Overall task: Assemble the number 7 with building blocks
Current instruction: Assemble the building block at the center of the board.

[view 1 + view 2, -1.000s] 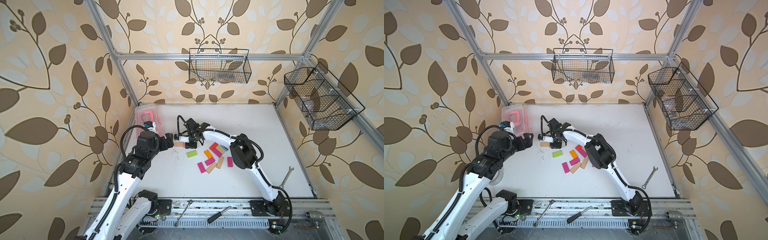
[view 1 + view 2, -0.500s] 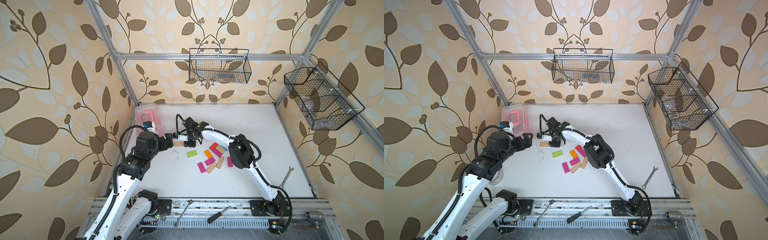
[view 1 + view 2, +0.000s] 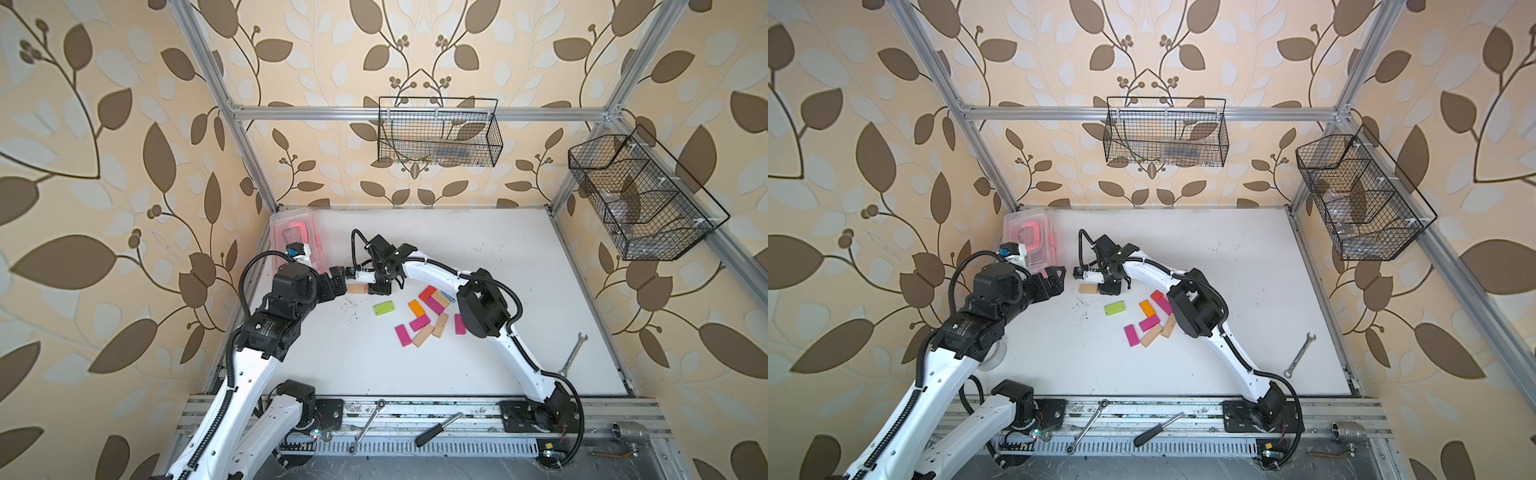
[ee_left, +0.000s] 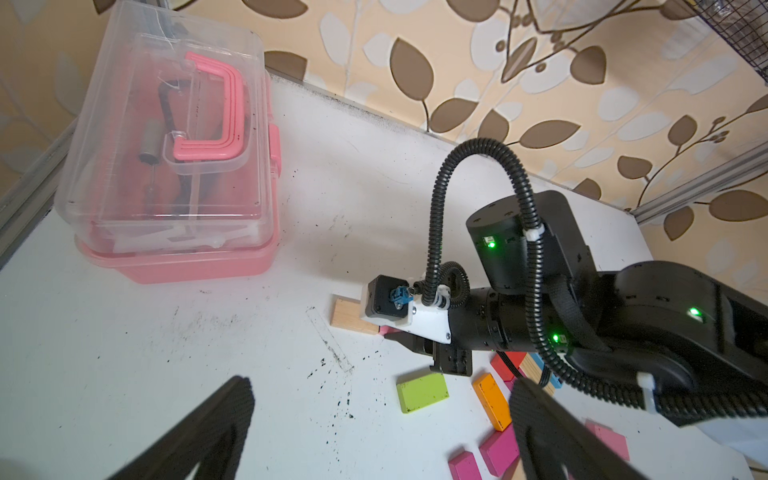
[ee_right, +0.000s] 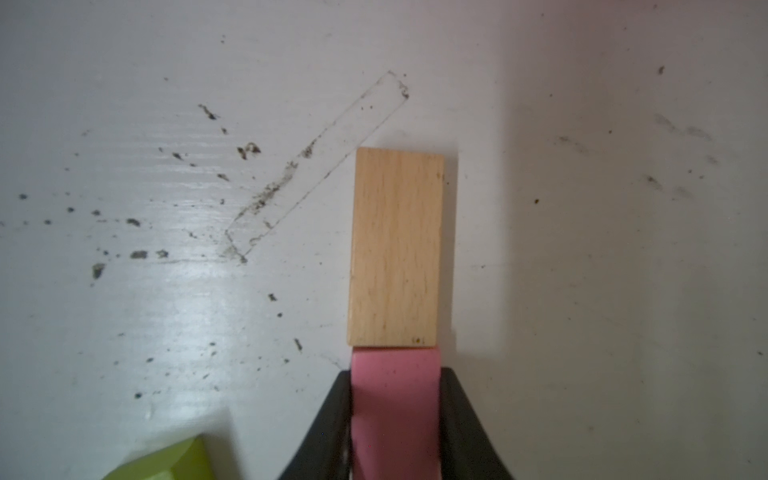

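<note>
My right gripper [image 5: 395, 380] is shut on a pink block [image 5: 395, 419], low over the table. The block's free end butts against the end of a plain wood block [image 5: 397, 247] lying flat, in line with it. In both top views this pair sits left of centre, with the wood block [image 3: 356, 288] [image 3: 1088, 289] beside the right gripper [image 3: 375, 286]. A lime green block [image 3: 383, 308] [image 4: 422, 392] lies alone nearby. Several more blocks, magenta, orange, red and wood, lie in a loose pile [image 3: 424, 322]. My left gripper [image 4: 382, 419] [image 3: 337, 281] hovers open and empty just left of the wood block.
A pink translucent box [image 3: 295, 243] [image 4: 174, 166] with a handle stands at the back left. A wrench [image 3: 572, 354] lies at the table's right edge. Another wrench [image 3: 368, 424] and a screwdriver [image 3: 438, 428] rest on the front rail. Two wire baskets [image 3: 438, 133] hang on the walls.
The right gripper has edged slightly left with the pink block, and its fingers have drawn in a little on it. The left arm has hardly moved.
</note>
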Motion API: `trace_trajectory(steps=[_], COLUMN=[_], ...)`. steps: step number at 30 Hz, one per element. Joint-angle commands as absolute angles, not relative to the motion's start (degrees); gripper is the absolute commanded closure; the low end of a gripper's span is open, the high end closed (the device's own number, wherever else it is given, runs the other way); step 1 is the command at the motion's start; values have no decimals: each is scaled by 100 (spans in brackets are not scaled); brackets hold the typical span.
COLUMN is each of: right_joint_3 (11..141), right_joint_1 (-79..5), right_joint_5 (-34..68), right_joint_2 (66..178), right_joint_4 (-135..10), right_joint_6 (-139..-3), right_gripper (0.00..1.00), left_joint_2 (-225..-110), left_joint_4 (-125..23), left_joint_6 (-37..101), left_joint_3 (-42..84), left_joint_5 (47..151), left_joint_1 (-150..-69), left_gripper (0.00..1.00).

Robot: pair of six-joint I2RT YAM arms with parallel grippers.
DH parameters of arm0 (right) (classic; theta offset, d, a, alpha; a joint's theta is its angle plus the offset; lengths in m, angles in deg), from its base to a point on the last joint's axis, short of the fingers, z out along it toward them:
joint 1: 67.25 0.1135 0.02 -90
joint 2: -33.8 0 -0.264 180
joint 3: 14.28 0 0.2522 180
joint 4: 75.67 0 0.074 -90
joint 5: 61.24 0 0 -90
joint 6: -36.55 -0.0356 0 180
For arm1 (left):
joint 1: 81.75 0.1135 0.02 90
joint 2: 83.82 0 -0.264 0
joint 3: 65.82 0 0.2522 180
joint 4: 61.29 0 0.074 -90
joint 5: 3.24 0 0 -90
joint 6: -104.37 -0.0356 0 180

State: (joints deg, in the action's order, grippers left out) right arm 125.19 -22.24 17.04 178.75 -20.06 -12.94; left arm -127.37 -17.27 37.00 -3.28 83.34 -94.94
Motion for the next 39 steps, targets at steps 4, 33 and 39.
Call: trace_trajectory(steps=[4, 33, 39], right_joint_3=[12490, 13263, 13238], right_joint_1=[-2102, -1874, -1874], right_joint_5=[1751, 1941, 1941], right_joint_2=[18106, 18524, 18496], right_joint_4=[-1616, -1568, -1618], right_joint_6=[-1281, -1550, -1513], right_gripper=[81, 79, 70], left_joint_2=[-12732, -12592, -12557], left_joint_4=[-1923, -2001, -2000], left_joint_6=[3621, 3626, 3626], left_joint_3=[-275, -338, -361], left_joint_5=[8387, 8395, 8385], left_joint_1=[-9528, -9520, -9520], left_gripper=[1, 1, 1])
